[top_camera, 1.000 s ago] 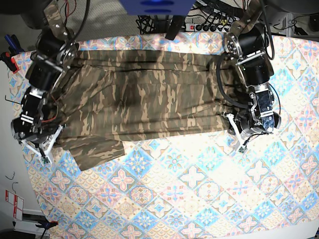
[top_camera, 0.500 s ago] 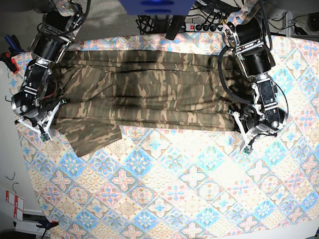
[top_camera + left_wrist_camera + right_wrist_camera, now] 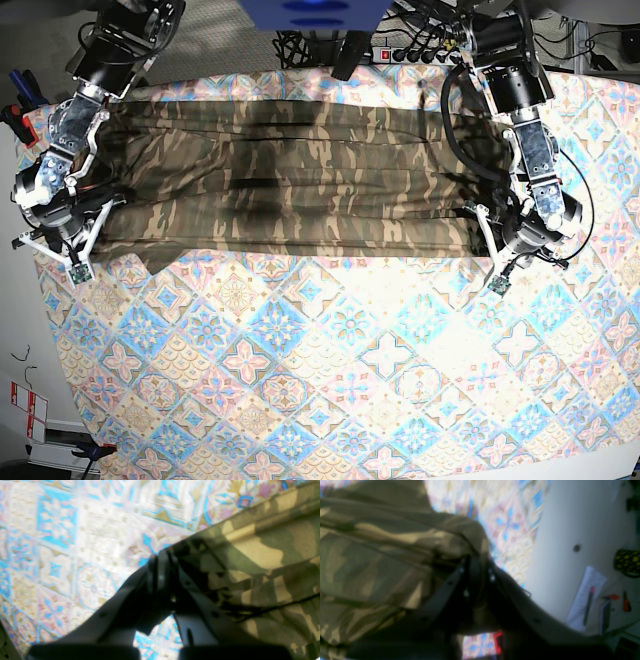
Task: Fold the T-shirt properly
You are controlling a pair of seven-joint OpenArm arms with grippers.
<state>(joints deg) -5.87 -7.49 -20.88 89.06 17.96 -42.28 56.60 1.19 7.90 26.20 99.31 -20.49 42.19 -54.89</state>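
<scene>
T-shirt lies stretched betw. my two hands, long axis running hand to hand, across the far half of the tablecloth. Left gripper & right gripper each clamp a near-edge corner; neither's nearer.

no readable text, no labels, brands, numbers or signs legible

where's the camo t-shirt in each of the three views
Base: T-shirt stretched as a wide band across the upper table, between both arms.
Left wrist: right side of the picture, its edge running to the shut left gripper.
Right wrist: left half.
Shared landmark: the tile-patterned tablecloth.
</scene>
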